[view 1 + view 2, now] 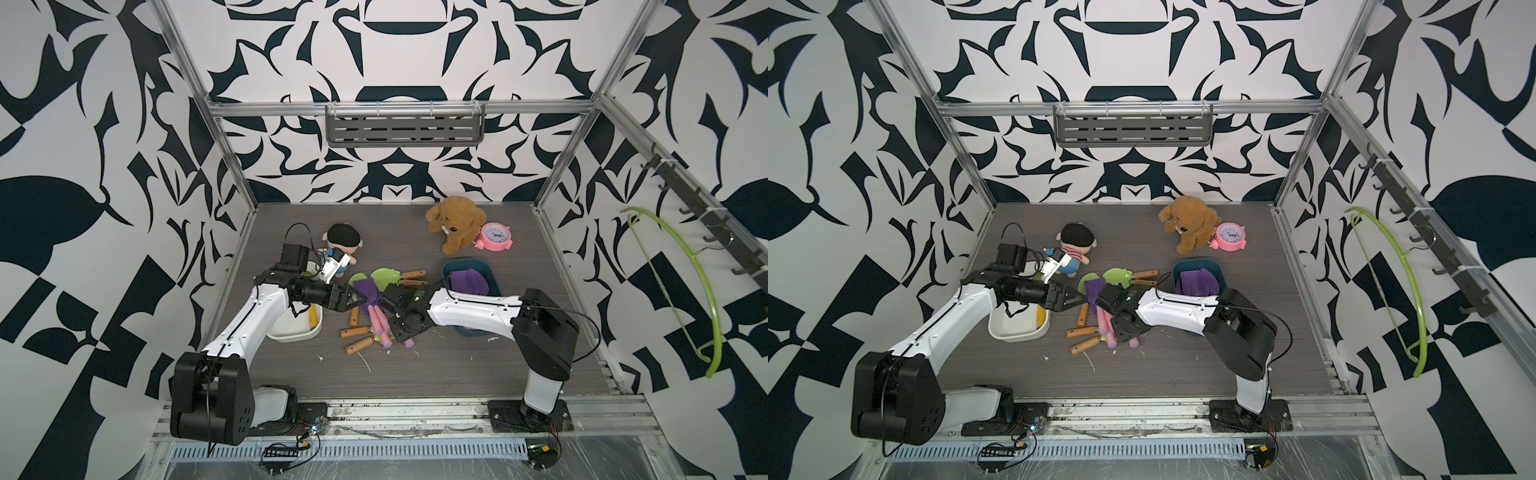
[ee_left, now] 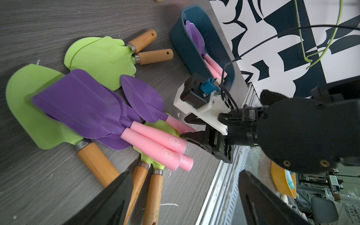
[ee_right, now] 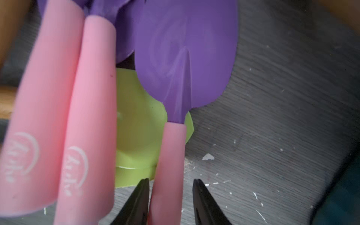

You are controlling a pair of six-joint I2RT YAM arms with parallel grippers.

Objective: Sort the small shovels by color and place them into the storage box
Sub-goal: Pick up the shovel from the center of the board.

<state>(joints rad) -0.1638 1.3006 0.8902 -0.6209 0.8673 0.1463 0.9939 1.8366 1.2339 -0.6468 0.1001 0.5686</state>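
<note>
Nearest, we see the grey table (image 1: 415,374) with the pile of small shovels (image 1: 1102,322) at its middle, wooden and pink handles pointing to six o'clock. At nine o'clock of the pile stands a white box (image 1: 291,336) with a yellow handle (image 1: 312,320) lying inside. Our left gripper (image 1: 359,301) hangs at the pile's nine o'clock edge, its fingers spread wide and empty. Our right gripper (image 3: 169,181) reaches in from three o'clock. Its fingers stand partly apart on either side of the pink handle of one purple shovel (image 3: 185,58), with a gap on each side, so nothing is clamped. That shovel lies on a green shovel (image 3: 136,126). At two o'clock sits the dark blue box (image 1: 469,262), purple shovels (image 1: 467,280) already in it. Farther back we find a brown toy dog (image 1: 455,222) and a pink clock (image 1: 495,237) at one o'clock, and a doll (image 1: 343,241) at eleven.
</note>
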